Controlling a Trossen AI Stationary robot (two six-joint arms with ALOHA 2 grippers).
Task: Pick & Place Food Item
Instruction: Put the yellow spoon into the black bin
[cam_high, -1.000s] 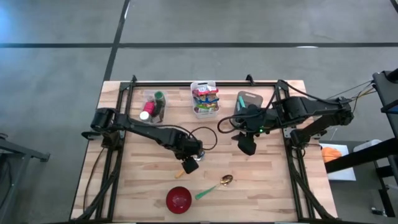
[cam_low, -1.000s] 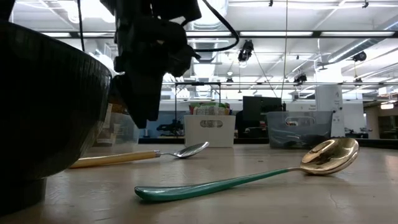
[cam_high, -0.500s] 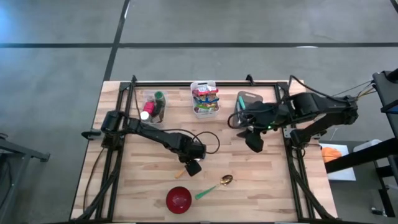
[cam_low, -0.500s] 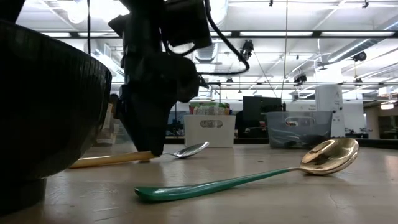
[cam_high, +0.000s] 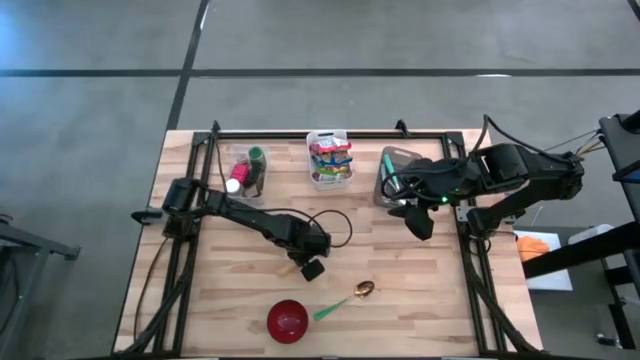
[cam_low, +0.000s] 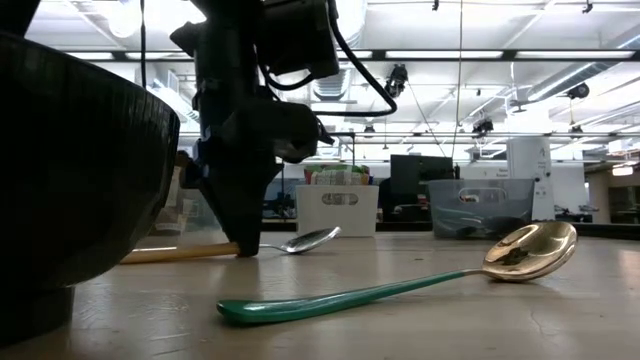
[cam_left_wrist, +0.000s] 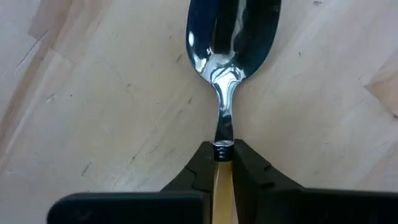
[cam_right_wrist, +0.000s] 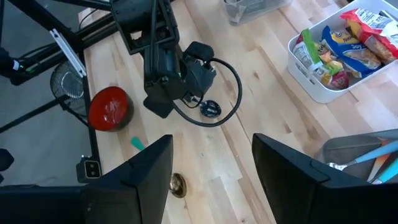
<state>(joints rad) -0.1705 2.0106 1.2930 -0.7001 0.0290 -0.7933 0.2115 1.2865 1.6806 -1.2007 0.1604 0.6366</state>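
Nearest you along the front edge of the pale wooden table (cam_high: 440, 300) lie a red round bowl (cam_high: 287, 320) and a green-handled spoon with a gold bowl (cam_high: 345, 297). Just behind them your left gripper (cam_high: 303, 267) pinches the yellow wooden handle of a silver-bowled spoon (cam_left_wrist: 227, 68) lying flat on the boards. Farther back your right gripper (cam_high: 420, 222) hangs with fingers spread and holding nothing beside a grey utensil bin (cam_high: 396, 172), and the white basket of packaged food items (cam_high: 330, 158) stands at the far edge.
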